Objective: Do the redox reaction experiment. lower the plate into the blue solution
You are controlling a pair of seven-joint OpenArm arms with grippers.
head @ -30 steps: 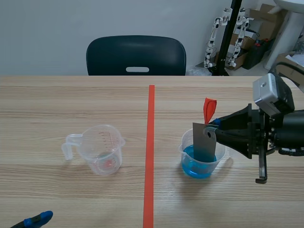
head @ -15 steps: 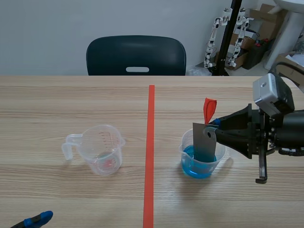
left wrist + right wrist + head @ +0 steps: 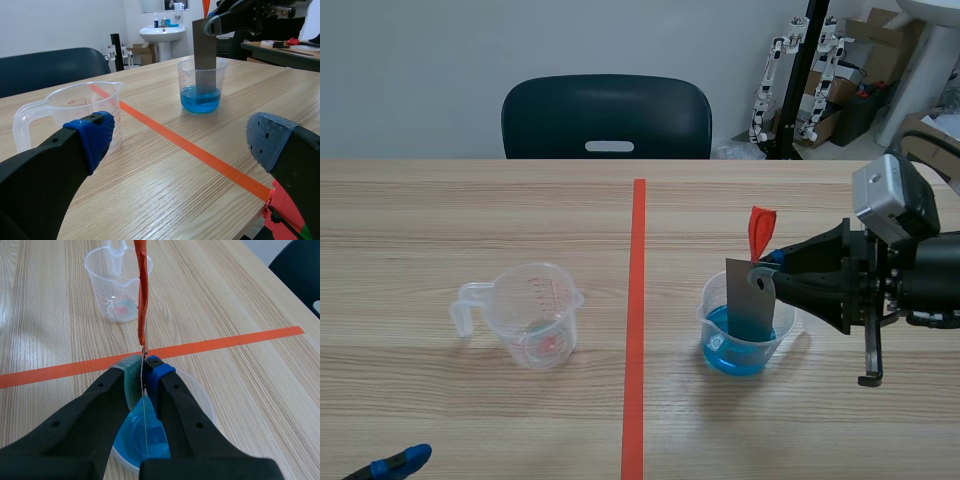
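Grey metal plate (image 3: 751, 300) stands upright in the clear beaker (image 3: 787, 322), right of the orange tape line (image 3: 637, 320). Its lower end sits in the blue solution (image 3: 735, 358); the upper part sticks up well above the rim. How deep it goes under the liquid: can't tell. A red-orange strip (image 3: 760, 231) rises from the plate's top edge.

Right end effector (image 3: 144, 374) comes in from the right, roughly level w/ the tabletop (image 3: 470, 220). It's clamped on the plate near its top corner, one pad on each face; the plate is edge-on btwn them in the right wrist view.

Left of the tape line, well apart from the beaker: a clear measuring cup (image 3: 533, 300), upright, handle on its far-left side, faint pink trace on its bottom.

Left end effector (image 3: 182, 139) sits low at the near left corner, fingers spread wide, nothing btwn the blue pads, away from both cups. Dark chair (image 3: 607, 115) stands behind the tabletop's far edge.
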